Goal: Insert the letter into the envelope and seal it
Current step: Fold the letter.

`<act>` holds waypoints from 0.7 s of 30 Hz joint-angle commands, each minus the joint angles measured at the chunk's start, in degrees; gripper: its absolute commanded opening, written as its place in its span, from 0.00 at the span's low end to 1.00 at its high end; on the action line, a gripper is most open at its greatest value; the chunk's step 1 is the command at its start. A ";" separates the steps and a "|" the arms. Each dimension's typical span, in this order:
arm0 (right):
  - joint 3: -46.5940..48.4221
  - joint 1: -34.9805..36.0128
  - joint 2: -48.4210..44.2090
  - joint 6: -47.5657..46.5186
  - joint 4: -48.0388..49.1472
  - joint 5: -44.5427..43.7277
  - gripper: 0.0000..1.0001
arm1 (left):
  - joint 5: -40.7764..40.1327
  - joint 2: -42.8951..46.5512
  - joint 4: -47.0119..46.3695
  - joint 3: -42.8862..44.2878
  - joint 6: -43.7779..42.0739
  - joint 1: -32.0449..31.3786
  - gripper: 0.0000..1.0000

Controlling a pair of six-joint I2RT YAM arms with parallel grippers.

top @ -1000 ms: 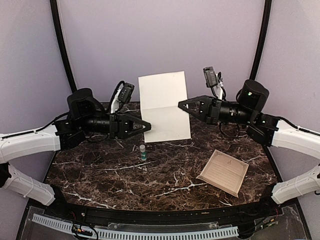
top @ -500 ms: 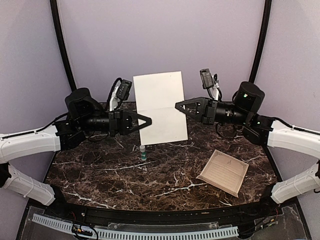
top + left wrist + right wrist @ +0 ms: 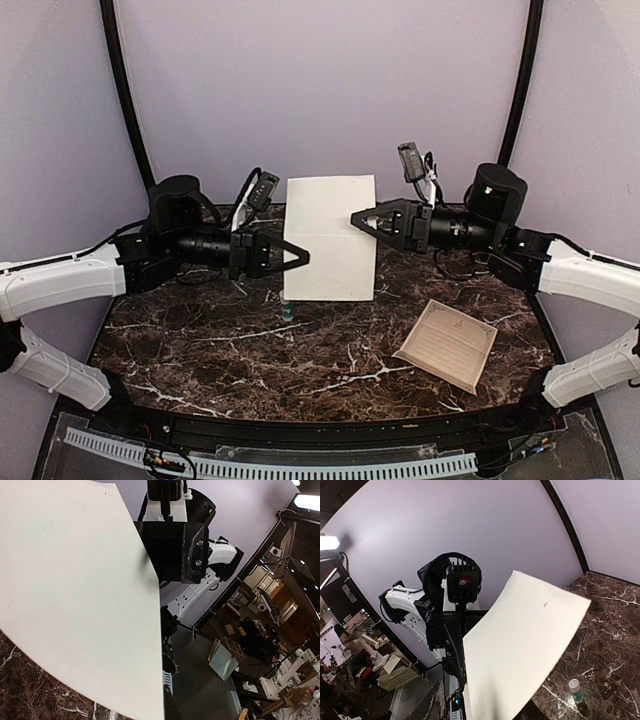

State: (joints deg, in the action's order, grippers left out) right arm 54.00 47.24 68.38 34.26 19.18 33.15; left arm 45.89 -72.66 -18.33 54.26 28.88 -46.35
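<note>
The envelope (image 3: 330, 240) is a plain cream sheet held upright above the back of the table, between the two arms. My left gripper (image 3: 300, 257) is shut on its lower left edge. My right gripper (image 3: 358, 218) is at the envelope's right edge with its jaws slightly parted, open. The envelope takes up a large part of the left wrist view (image 3: 75, 595) and of the right wrist view (image 3: 520, 650), hiding each gripper's own fingertips. The letter (image 3: 447, 345), a tan sheet with a dark border, lies flat at the table's right front.
A small white-and-green bottle (image 3: 287, 310) stands on the dark marble table (image 3: 200, 350) just below the envelope; the right wrist view shows the bottle (image 3: 575, 690) too. Purple walls close in behind and at the sides.
The left gripper has shut on the envelope's left edge and the right gripper's jaws have parted. The envelope has dropped lower and shifted right.
</note>
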 commanded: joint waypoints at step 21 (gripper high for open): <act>3.22 -0.22 0.43 0.62 -0.74 -9.95 0.00 | 12.46 -3.61 15.19 8.52 -21.46 8.72 0.25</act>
State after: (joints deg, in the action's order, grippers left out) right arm 57.65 47.24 69.17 33.34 14.81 27.66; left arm 54.19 -78.19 1.74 64.31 7.86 -38.61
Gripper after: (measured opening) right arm 0.003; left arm 0.209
